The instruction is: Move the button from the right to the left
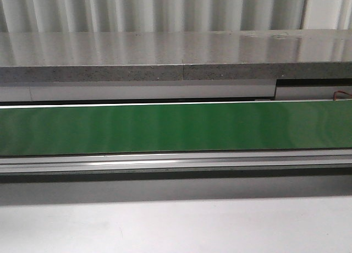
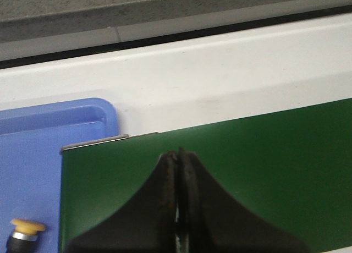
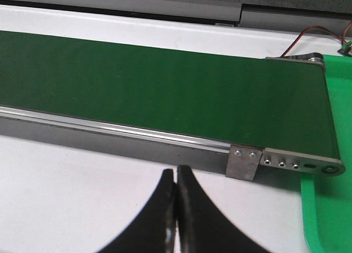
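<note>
This looks like a factory-style automation lab: a long green conveyor belt [image 1: 165, 126] in an aluminium frame [image 3: 110, 133] crosses a white worktop [image 1: 176, 225], with loose red-and-black wiring [image 3: 319, 32] and plastic sorting trays, blue [image 2: 33, 154] and green [image 3: 330, 220], at its ends.

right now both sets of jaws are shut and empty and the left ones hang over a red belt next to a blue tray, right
Not quite: the belt is green, not red, as the left wrist view shows. The rest holds: the left gripper and the right gripper have shut, empty jaws, and the blue tray lies beside the belt.
</note>
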{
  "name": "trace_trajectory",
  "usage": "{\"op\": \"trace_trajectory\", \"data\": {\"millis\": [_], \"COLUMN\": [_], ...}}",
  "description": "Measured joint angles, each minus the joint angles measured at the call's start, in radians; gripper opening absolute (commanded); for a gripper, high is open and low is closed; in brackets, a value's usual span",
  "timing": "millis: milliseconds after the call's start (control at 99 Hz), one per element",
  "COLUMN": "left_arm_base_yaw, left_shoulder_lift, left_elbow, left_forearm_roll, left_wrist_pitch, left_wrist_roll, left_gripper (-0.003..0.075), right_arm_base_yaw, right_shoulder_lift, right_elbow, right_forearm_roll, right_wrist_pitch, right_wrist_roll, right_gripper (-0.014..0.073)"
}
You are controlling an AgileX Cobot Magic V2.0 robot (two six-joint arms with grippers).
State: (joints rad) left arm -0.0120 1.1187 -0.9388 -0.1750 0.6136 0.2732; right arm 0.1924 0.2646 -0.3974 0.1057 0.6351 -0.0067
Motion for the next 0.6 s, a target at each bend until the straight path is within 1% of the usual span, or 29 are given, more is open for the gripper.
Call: {"op": "trace_trajectory", "data": {"millis": [252,596], "left_arm_base_yaw": [-0.062,-0.069], "left_shoulder_lift": [-0.163,-0.449], "left_elbow": [0.148,0.337], "left_forearm_roll": [-0.020,-0.070], "left_wrist_pitch": [-0.087,-0.183], "left_wrist_roll": [0.000,0.000], "left_gripper": [-0.0020,-0.0020], "right_arm_base_yaw": [0.000,0.000], "right_shoulder_lift": [0.000,0.000], "right_elbow": [0.000,0.000], "right_forearm_roll": [0.000,0.000], "right_wrist_pitch": [0.000,0.000], "right_wrist_roll": [0.000,0.000], "right_gripper": [-0.0067,-0.0067]}}
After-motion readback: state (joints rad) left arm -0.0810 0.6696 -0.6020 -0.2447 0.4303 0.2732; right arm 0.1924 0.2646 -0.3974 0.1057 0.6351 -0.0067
